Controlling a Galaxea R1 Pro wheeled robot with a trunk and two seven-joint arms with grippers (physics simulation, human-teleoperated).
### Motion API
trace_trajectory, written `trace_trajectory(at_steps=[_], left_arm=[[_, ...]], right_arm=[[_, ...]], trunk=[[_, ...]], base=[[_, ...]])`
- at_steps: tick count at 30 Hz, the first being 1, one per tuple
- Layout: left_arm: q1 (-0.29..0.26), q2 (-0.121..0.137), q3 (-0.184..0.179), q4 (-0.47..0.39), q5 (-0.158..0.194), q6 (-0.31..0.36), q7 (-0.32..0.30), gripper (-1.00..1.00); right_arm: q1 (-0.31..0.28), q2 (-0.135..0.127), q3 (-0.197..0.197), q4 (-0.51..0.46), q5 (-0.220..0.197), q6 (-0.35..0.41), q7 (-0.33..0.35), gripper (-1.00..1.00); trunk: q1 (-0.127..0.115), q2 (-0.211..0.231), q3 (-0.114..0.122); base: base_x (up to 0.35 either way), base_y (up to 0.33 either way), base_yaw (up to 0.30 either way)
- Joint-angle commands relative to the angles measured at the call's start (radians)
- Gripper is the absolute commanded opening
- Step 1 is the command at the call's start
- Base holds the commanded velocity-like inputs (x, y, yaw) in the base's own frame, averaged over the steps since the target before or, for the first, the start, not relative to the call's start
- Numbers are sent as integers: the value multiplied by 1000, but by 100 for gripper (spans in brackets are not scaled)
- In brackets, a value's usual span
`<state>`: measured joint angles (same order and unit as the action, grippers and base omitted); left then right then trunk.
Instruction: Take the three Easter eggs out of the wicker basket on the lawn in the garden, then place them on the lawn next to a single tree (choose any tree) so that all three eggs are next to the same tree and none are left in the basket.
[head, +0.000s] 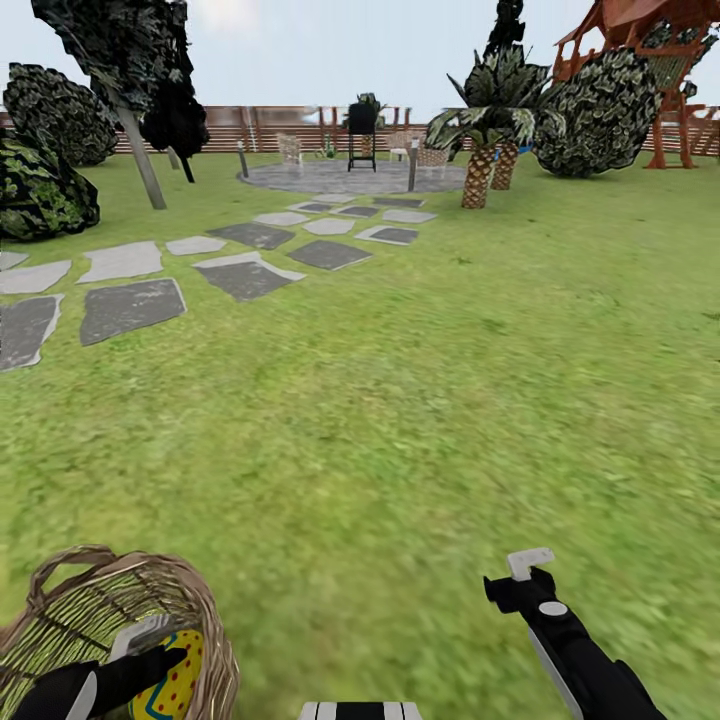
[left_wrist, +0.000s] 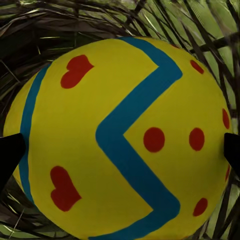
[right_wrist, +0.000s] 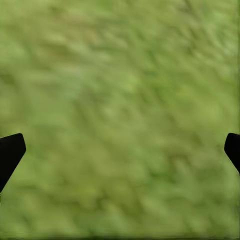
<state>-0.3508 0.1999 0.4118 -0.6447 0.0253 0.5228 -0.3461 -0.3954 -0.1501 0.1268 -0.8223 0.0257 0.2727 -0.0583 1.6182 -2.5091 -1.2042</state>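
Easter egg (left_wrist: 125, 135) sits dead centre between the left gripper (left_wrist: 120, 150) fingertips, inside the wicker basket (head: 190, 600). Both dark tips (left_wrist: 10, 155) show at the egg's flanks, spread to about the egg's full width. Can't tell whether they touch the shell, so I wouldn't call it a grasp yet. In the head view the same egg shows just past the fingers, low in the basket against the near wall.

Handling, my read: smooth, hard, glossy-looking painted shell, yellow with a blue zigzag and red dots and hearts. Convex everywhere, so no flat for the pads. Likely light but slippery, and it will squirt out if pinched off-centre. Best hold is across the widest girth, pads opposite each other, moderate squeeze. Treat as fragile.

Basket: open woven wicker, light brown, stiff strands with gaps, loop handle at the rim. Looks light enough to tip or drag if a finger snags the weave on the lift. It appears tilted toward the robot, not sure how far. Other eggs: can't see any from here.

Right gripper (head: 520, 580) hangs over bare lawn (head: 400, 420), well clear of the basket, jaws wide apart and holding nothing. Grass is mottled green, soft-looking and flat.

Farther out: grey stepping stones (head: 130, 305), short palms (head: 485, 140).
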Motion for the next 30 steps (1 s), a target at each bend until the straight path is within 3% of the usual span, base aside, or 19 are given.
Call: trace_trajectory(at_steps=[1, 6, 7, 9, 11, 14, 17, 24, 30], left_arm=[[0, -1, 4, -1, 2, 8, -4, -100], [0, -1, 3, -1, 2, 8, -4, -100], [0, -1, 3, -1, 2, 8, -4, -100], [0, 4, 4, -4, 3, 8, -4, -100], [0, 7, 5, -10, 4, 8, -4, -100], [0, 4, 5, -12, 3, 8, -4, -100], [0, 2, 5, -9, 2, 8, -4, -100], [0, 1, 4, -8, 2, 8, -4, -100], [0, 2, 7, -7, 3, 8, -4, -100]], right_arm=[[0, -1, 5, 1, 2, 27, -6, 100], [0, 6, 5, 7, 9, 130, -9, 100], [0, 6, 4, 7, 7, 164, -8, 100], [0, 7, 4, 7, 11, 303, -7, 100], [0, 1, 4, 7, 11, 353, -5, 100], [0, 3, 2, -4, 11, 360, -6, 100], [0, -2, 5, -80, 2, 352, -7, 100], [0, 6, 7, -82, 7, 352, -8, 100], [0, 7, 8, -79, 10, 351, -8, 100]], trunk=[[-1, 0, 3], [-3, 1, 23], [-3, 1, 26], [-4, 2, 34], [-5, 2, 42], [-6, 3, 53], [-8, 4, 65], [-11, 5, 92], [-11, 5, 92]], base=[[0, 0, 0], [0, 0, 0], [0, 0, 0], [0, 0, 0], [0, 0, 0], [0, 0, 0], [0, 0, 0], [0, 0, 0], [0, 0, 0]])
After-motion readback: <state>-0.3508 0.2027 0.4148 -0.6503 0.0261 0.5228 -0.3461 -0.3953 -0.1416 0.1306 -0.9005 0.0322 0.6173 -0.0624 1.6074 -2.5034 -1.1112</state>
